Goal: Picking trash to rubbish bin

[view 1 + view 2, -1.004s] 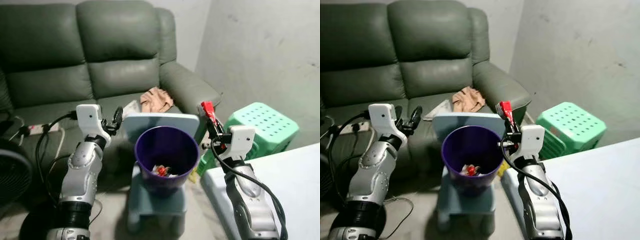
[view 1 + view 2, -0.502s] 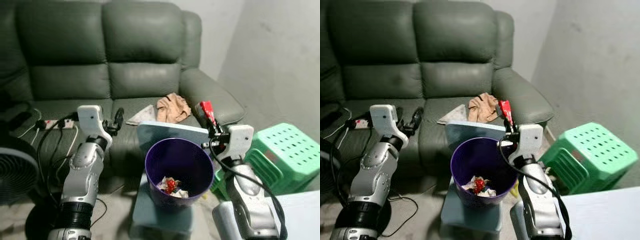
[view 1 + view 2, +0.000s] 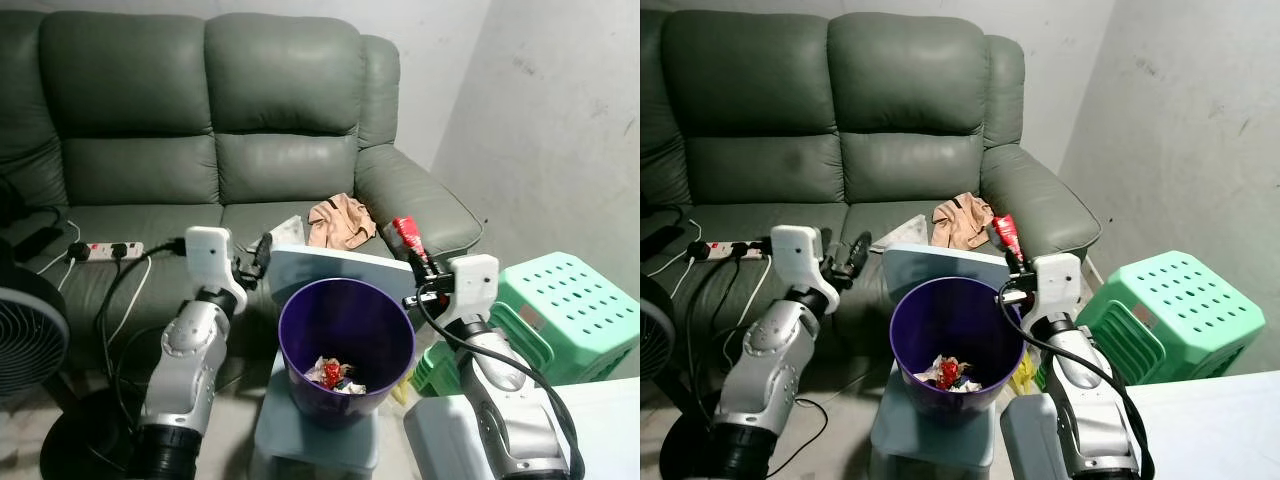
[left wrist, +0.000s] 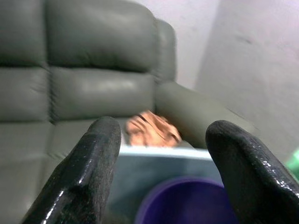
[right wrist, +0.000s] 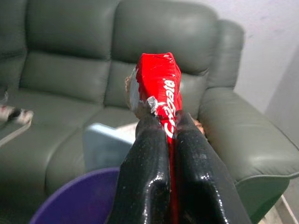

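Note:
A purple rubbish bin (image 3: 346, 345) stands on a pale blue stool (image 3: 318, 437) before the green sofa, with several scraps of trash (image 3: 335, 374) at its bottom. My right gripper (image 3: 418, 268) is shut on a red toothpaste box (image 3: 407, 233), held just beside the bin's right rim; in the right wrist view the red toothpaste box (image 5: 159, 88) sticks out between the fingers (image 5: 145, 172). My left gripper (image 3: 262, 252) hovers by the bin's left rim, open and holding nothing, its fingers (image 4: 86, 168) spread wide in the left wrist view.
A tan crumpled cloth (image 3: 340, 218) and a white paper (image 3: 287, 230) lie on the sofa seat (image 3: 130, 225). A power strip (image 3: 100, 250) with cables lies at the left, a fan (image 3: 25, 340) lower left. A green plastic stool (image 3: 555, 300) stands right, a white surface (image 3: 590, 430) at bottom right.
The camera has shifted, bringing the bin nearer the centre. My left gripper has come closer to the bin's left rim. The right gripper still holds the red box by the right rim.

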You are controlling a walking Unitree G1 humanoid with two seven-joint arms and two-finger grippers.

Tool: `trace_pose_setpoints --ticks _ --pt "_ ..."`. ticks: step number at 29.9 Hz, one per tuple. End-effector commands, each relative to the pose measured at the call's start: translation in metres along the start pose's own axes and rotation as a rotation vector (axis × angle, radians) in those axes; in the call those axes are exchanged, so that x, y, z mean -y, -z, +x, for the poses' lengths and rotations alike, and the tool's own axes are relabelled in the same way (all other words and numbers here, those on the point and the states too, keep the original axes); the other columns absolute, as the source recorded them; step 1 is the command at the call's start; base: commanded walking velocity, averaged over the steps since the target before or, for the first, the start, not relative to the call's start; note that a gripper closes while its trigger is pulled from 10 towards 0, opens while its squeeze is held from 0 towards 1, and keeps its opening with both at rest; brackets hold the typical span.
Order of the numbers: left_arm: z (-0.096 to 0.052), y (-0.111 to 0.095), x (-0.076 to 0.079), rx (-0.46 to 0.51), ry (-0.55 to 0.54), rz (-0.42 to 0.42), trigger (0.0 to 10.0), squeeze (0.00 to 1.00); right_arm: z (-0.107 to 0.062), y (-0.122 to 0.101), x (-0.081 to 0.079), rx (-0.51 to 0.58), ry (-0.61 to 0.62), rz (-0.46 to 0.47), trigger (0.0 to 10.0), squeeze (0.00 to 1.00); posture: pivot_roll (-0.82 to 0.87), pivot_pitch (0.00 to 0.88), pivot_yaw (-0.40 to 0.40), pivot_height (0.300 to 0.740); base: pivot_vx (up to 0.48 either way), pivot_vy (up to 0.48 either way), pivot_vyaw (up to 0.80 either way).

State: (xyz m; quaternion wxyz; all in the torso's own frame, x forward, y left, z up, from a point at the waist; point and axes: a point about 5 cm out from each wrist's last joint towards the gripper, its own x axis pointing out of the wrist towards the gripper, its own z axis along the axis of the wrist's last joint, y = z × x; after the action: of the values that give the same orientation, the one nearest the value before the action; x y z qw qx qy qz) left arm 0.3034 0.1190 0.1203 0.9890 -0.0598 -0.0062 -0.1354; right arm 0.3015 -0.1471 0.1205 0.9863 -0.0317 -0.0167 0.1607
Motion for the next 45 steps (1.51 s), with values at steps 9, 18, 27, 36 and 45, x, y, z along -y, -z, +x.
trace_pose_setpoints --ticks 9,18,27,36,45 --pt "-0.038 0.014 0.065 -0.011 0.338 0.065 10.0 0.00 0.026 0.006 0.007 -0.105 -0.153 -0.072 10.0 0.00 0.06 0.000 -0.151 0.740 0.000 0.000 0.00" --pt "-0.061 0.017 0.083 -0.043 0.375 0.007 10.0 0.00 0.047 0.027 0.003 -0.256 -0.183 -0.068 10.0 0.00 0.09 0.000 -0.188 0.740 0.000 0.000 0.00" --pt "-0.067 0.016 0.093 -0.050 0.393 0.058 10.0 0.00 0.050 0.044 -0.005 -0.361 -0.202 -0.082 10.0 0.00 0.10 0.000 -0.190 0.740 0.000 0.000 0.00" --pt "-0.073 0.015 0.100 -0.059 0.386 0.048 10.0 0.00 0.048 0.056 -0.005 -0.423 -0.225 -0.122 10.0 0.00 0.10 0.003 -0.197 0.740 0.000 0.000 0.00" --pt "-0.074 0.016 0.100 -0.064 0.377 0.042 10.0 0.00 0.051 0.054 -0.001 -0.411 -0.178 -0.091 10.0 1.00 0.11 0.002 -0.201 0.740 0.000 0.000 0.00"
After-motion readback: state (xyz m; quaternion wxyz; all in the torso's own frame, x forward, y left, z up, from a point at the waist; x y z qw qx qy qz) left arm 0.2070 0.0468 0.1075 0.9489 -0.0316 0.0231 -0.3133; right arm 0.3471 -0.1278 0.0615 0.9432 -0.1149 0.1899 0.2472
